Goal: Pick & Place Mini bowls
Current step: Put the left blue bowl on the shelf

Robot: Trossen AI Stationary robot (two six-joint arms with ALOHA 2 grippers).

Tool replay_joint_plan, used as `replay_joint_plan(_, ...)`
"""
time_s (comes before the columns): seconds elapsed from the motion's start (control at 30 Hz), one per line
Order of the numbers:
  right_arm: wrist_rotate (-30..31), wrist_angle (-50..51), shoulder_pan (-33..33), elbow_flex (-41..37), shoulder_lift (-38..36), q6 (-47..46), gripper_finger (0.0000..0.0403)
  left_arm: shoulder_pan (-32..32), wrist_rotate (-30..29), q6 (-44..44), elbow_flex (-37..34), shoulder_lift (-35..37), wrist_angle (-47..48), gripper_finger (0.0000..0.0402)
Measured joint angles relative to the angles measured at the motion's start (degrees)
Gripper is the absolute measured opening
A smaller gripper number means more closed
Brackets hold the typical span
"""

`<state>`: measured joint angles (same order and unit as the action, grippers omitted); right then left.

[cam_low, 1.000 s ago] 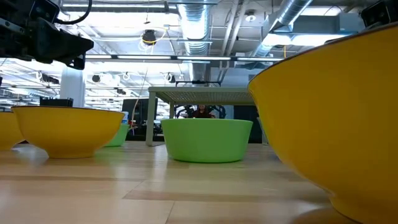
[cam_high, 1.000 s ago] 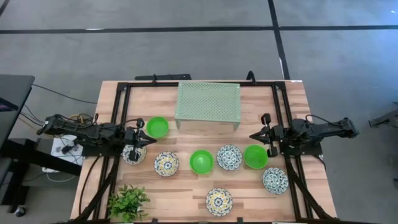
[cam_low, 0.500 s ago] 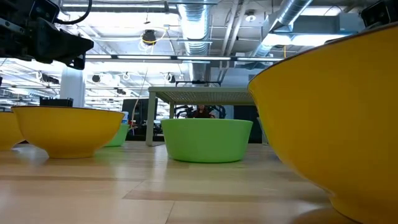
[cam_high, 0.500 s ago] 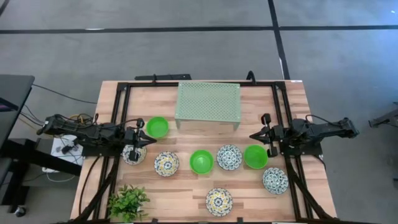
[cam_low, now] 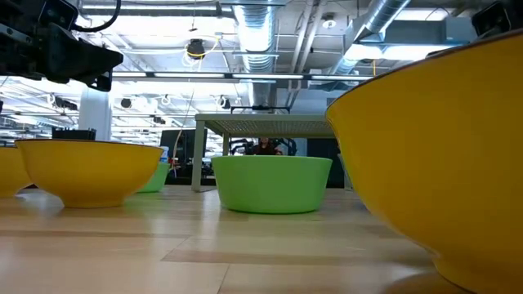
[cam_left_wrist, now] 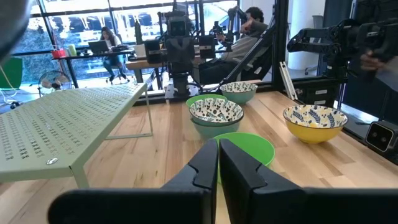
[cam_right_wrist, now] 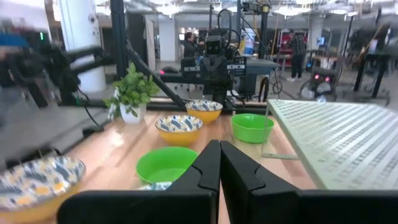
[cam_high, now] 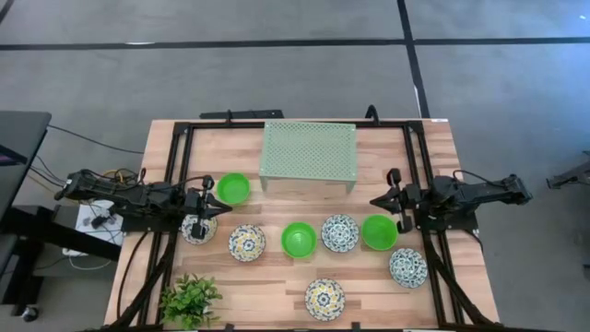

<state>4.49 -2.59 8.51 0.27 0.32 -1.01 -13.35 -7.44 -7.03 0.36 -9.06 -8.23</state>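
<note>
The eight mini bowls lie loose on the wooden table [cam_high: 277,277] in the lower half of the high view: a green bowl [cam_high: 232,188] at centre left just below the rack's left corner, a second green bowl [cam_high: 298,239] at centre, a third green bowl [cam_high: 378,231] at centre right, and five patterned bowls, namely one at [cam_high: 198,228], one at [cam_high: 247,243], one at [cam_high: 339,232], one at [cam_high: 407,266] and one at [cam_high: 324,298] near the bottom edge. The pale green perforated rack [cam_high: 308,154] stands above them at upper centre. Each bowl appears small, rigid and light; the patterned ones look glazed, so probably slippery and liable to chip if dropped. The likely grasp point is the rim, one finger inside the wall and one outside, since the round body offers no flat face. The left gripper [cam_high: 219,210] sits at the left edge of the row with its fingers together and nothing between them; the right gripper [cam_high: 375,202] sits at the right edge, likewise closed and empty. In the low view, a yellow bowl wall fills the right side and hides most of the table behind it; the patterned insides cannot be seen there. A small plant [cam_high: 191,300] occupies the lower left
</note>
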Motion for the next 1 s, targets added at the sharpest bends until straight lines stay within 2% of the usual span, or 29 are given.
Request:
replay_joint_plan(0.13,0.0,-1.0,-0.1,0.0,0.0,-6.6,0.0001,0.0,0.0,-1.8,0.0,0.0,0.0,0.0017)
replay_joint_plan(0.23,0.0,-1.2,0.0,0.0,0.0,-2.8,0.0001,0.0,0.0,-7.7,0.0,0.0,-0.1,0.0017)
replay_joint_plan(0.33,0.7,-1.2,0.0,0.0,0.0,3.7,0.0001,0.0,0.0,-9.2,0.0,0.0,-0.2,0.0017)
replay_joint_plan(0.53,1.5,-1.5,0.0,0.0,0.0,4.0,0.0001,0.0,0.1,-9.3,0.0,0.0,-2.9,0.0017)
replay_joint_plan(0.8,1.6,-9.4,-0.3,0.0,0.0,5.7,0.0013,0.0,1.4,-7.4,0.0,0.0,-8.9,0.0017)
replay_joint_plan(0.87,1.9,-10.9,-1.0,0.1,0.0,6.1,0.0031,0.0,-0.8,-7.6,0.0,0.0,-10.0,0.0017)
replay_joint_plan(1.0,6.1,-11.4,-2.9,0.4,1.5,4.8,0.0077,0.7,-10.6,-7.7,0.0,-0.8,-10.5,0.0021)
